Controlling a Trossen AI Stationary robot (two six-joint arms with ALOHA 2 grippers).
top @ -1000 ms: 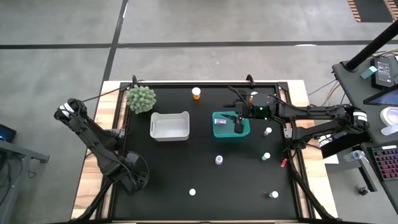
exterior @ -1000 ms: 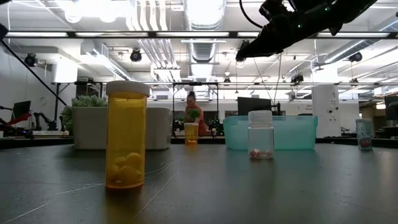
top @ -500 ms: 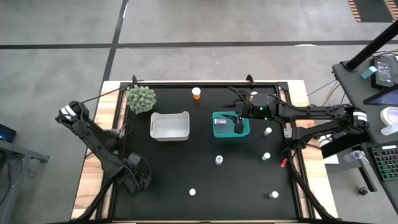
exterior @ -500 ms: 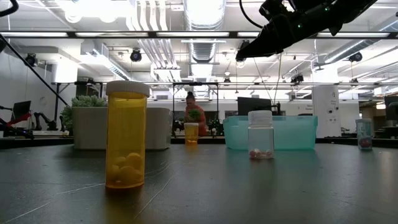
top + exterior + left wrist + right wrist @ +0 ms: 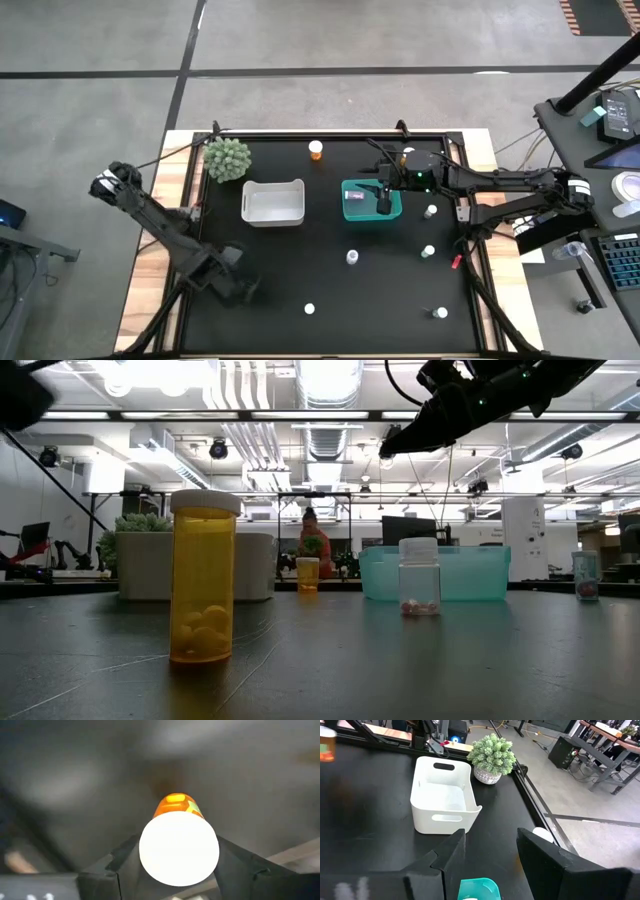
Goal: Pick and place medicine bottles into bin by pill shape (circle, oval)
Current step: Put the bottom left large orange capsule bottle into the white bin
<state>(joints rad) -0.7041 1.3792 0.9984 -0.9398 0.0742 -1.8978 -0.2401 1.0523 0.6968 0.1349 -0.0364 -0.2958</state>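
Note:
My left gripper (image 5: 247,291) is over the black mat's near left part, shut on an amber bottle with a white cap (image 5: 178,851). My right gripper (image 5: 383,202) hangs open and empty above the teal bin (image 5: 398,210), which holds one small bottle (image 5: 352,198). The white bin (image 5: 272,202) stands to the left of the teal one. Several bottles stand upright on the mat: an amber one at the far edge (image 5: 316,150), and white-capped ones in the middle (image 5: 352,258), near the front (image 5: 310,309) and at the right (image 5: 428,252). My left gripper has the amber bottle between its two fingers (image 5: 125,862), which lie against opposite sides of the white cap's rim (image 5: 146,854). The wrist view looks onto the cap's top, and the amber body (image 5: 175,806) points away along the fingers. Whether the bottle is clear of the mat does not show.
A spiky green plant (image 5: 228,158) stands at the mat's far left corner. In the low view a tall amber bottle (image 5: 203,575) stands before the white bin and a small clear bottle (image 5: 419,576) before the teal bin (image 5: 470,572). A person shows far behind the table.
My left arm has swung toward the table's right and near edges, carrying its gripper over the mat; its wrist view is blurred around the bottle, which stays between the fingers. My right gripper has kept still.

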